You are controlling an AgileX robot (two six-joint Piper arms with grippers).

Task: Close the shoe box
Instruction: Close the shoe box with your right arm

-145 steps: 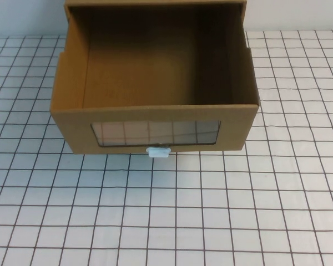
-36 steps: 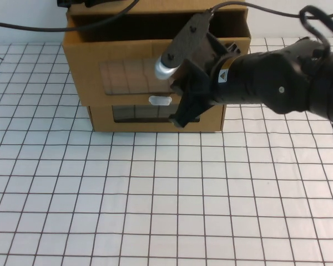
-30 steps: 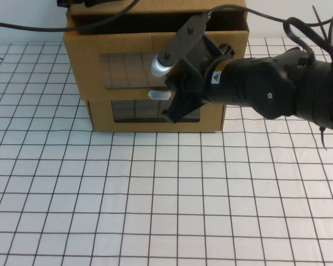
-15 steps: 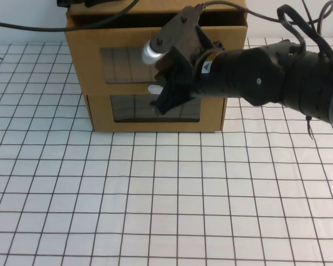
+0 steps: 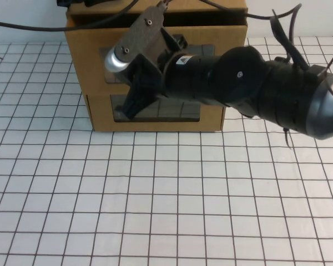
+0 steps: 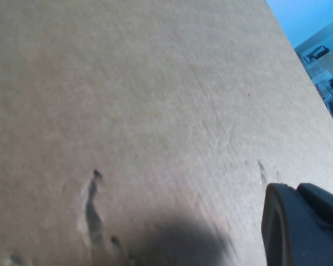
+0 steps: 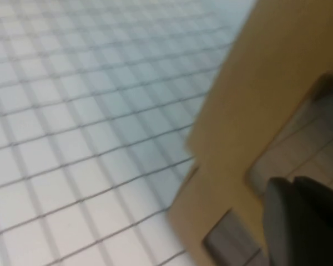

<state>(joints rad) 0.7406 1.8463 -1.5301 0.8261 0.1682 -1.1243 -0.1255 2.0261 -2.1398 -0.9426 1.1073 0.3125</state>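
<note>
right gripper (image 5: 127, 105) presses the shoe box (image 5: 94, 66) front, jaws' state unclear. left gripper (image 6: 299, 227) rests against cardboard, jaws unclear. best to push straight and level.

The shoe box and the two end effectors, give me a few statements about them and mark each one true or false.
1. The shoe box is pulled far out toward the camera. False: its front sits close over the lower box.
2. The right end effector is at the box fronts. True.
3. The left end effector is near a plain cardboard surface. True.
4. The right arm rests on the table. False: it is above it.
</note>
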